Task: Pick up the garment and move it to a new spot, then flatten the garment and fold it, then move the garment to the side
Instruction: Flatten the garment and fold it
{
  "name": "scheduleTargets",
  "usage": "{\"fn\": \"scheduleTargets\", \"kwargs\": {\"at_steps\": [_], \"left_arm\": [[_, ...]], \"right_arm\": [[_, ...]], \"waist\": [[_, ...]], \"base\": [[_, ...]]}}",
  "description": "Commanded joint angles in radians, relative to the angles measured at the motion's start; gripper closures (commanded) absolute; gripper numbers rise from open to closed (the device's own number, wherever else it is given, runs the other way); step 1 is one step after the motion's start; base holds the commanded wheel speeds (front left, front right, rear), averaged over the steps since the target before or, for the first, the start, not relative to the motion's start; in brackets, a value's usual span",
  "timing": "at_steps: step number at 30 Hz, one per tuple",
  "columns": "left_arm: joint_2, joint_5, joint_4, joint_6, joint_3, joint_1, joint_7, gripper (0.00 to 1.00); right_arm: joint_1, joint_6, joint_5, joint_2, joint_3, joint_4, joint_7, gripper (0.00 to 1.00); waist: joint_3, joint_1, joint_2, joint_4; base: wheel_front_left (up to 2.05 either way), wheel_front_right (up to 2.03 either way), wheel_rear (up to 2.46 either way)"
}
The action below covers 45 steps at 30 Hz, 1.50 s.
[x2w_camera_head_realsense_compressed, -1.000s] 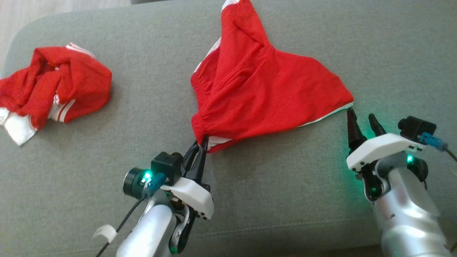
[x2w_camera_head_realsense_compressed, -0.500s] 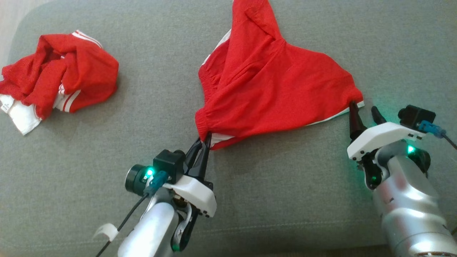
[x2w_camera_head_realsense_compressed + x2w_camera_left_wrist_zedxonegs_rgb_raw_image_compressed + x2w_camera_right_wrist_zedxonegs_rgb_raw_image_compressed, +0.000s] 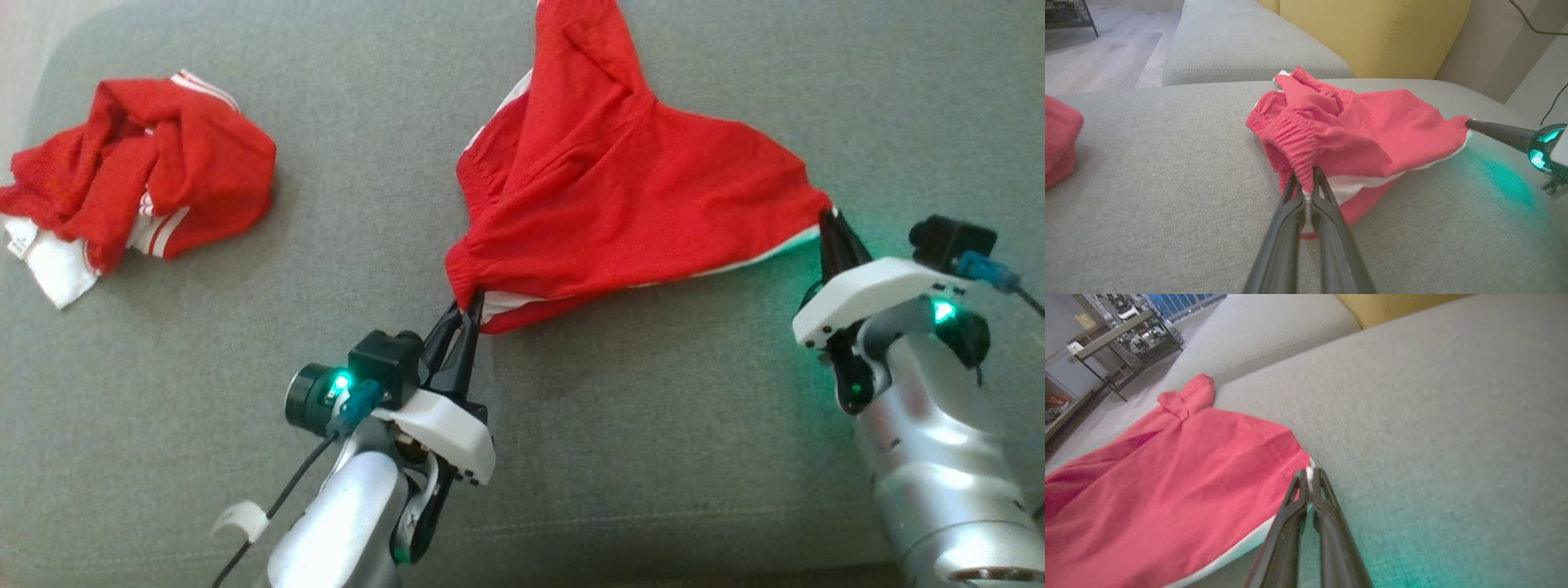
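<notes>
The garment (image 3: pixel 620 204), red shorts with white trim, lies stretched across the grey sofa seat (image 3: pixel 653 425). My left gripper (image 3: pixel 469 309) is shut on the elastic waistband at the shorts' near left corner, seen up close as my left gripper (image 3: pixel 1306 185) pinching gathered red fabric (image 3: pixel 1298 134). My right gripper (image 3: pixel 831 220) is shut on the garment's right corner; in the right wrist view my right gripper (image 3: pixel 1309 473) clamps the white-edged tip of the red cloth (image 3: pixel 1167 477).
A second crumpled red-and-white garment (image 3: pixel 139 180) sits at the far left of the seat. A yellow backrest (image 3: pixel 1372 32) rises behind. Wooden floor (image 3: pixel 1094 53) and a shelf unit (image 3: pixel 1106 339) lie beyond the sofa.
My right gripper moved forward onto the garment's right corner and closed on it; it stood open a second ago. The left gripper kept its hold. The head camera shifted slightly.
</notes>
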Motion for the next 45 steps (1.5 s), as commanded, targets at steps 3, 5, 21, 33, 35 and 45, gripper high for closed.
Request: {"fn": "scheduleTargets", "kwargs": {"at_steps": [3, 5, 21, 33, 35, 45], "left_arm": [[0.002, 0.0, -0.035, 0.0, 0.045, -0.033, -0.006, 1.0], [0.002, -0.005, -0.048, -0.007, 0.06, -0.029, -0.006, 1.0], [0.041, -0.042, -0.219, -0.019, 0.167, -0.058, 0.013, 1.0], [0.034, -0.153, -0.417, 0.038, 0.222, 0.048, 0.065, 1.0], [0.033, -0.171, -0.446, 0.037, 0.222, 0.058, 0.082, 1.0], [0.126, -0.157, -0.464, -0.011, 0.214, -0.085, 0.228, 1.0]], "right_arm": [[-0.002, 0.0, -0.008, 0.008, 0.033, -0.078, -0.007, 1.0], [0.006, 0.0, -0.005, 0.008, 0.046, -0.125, -0.007, 1.0], [0.1, 0.0, 0.001, 0.008, 0.082, -0.663, 0.11, 1.0], [0.27, 0.0, 0.022, 0.008, 0.052, -1.078, 0.301, 1.0], [0.287, 0.0, 0.029, 0.008, 0.051, -1.103, 0.328, 1.0], [0.174, 0.0, 0.056, 0.008, 0.046, -1.054, 0.418, 1.0]], "waist": [[-0.027, -0.0001, 0.0, -0.01], [-0.047, -0.0001, 0.0, -0.017], [-0.237, -0.0001, 0.0, -0.08], [-0.269, -0.0001, 0.0, -0.114], [-0.263, -0.0001, 0.0, -0.119], [-0.157, -0.0001, 0.0, -0.146]], "base": [[0.0, 0.0, 0.0], [0.0, 0.0, 0.0], [0.0, 0.0, 0.0], [0.0, 0.0, 0.0], [0.0, 0.0, 0.0], [0.0, 0.0, 0.0]]}}
